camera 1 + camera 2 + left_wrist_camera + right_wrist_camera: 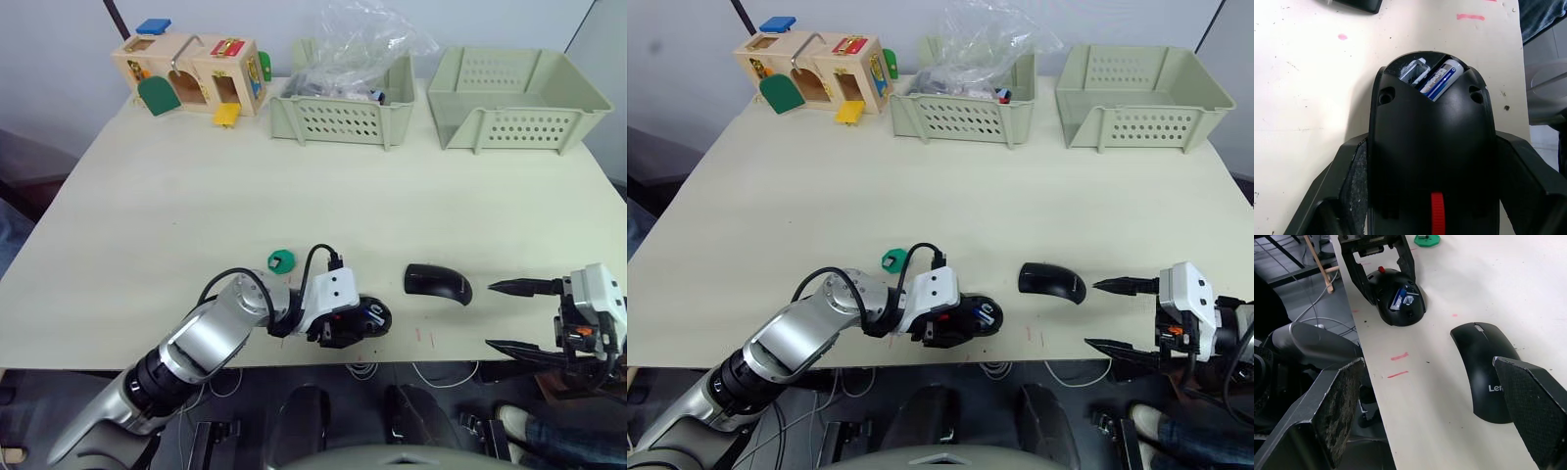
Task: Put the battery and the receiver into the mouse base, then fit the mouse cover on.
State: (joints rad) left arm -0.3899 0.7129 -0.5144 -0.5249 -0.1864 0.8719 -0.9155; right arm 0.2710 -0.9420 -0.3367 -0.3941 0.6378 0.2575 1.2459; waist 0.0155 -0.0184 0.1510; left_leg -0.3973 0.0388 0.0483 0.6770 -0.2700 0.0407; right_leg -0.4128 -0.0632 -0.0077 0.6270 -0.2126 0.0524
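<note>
The black mouse base [366, 315] lies at the table's front edge, between the fingers of my left gripper [345, 325], which is opening. Its red mark [1436, 215] faces the wrist. The white and blue battery [1442, 81] lies inside its compartment. A small silvery piece [1414, 74] sits in the slot beside it; I cannot tell whether that is the receiver. The glossy mouse cover [438, 283] lies dome up on the table to the right of the base. My right gripper [489, 315] stands open just right of the cover, holding nothing.
A green disc [281, 259] lies just behind my left wrist. At the back stand a wooden latch box [191, 73], a green bin [341, 119] holding a plastic bag, and another green bin [509, 122]. The front table edge [421, 364] is close to both grippers.
</note>
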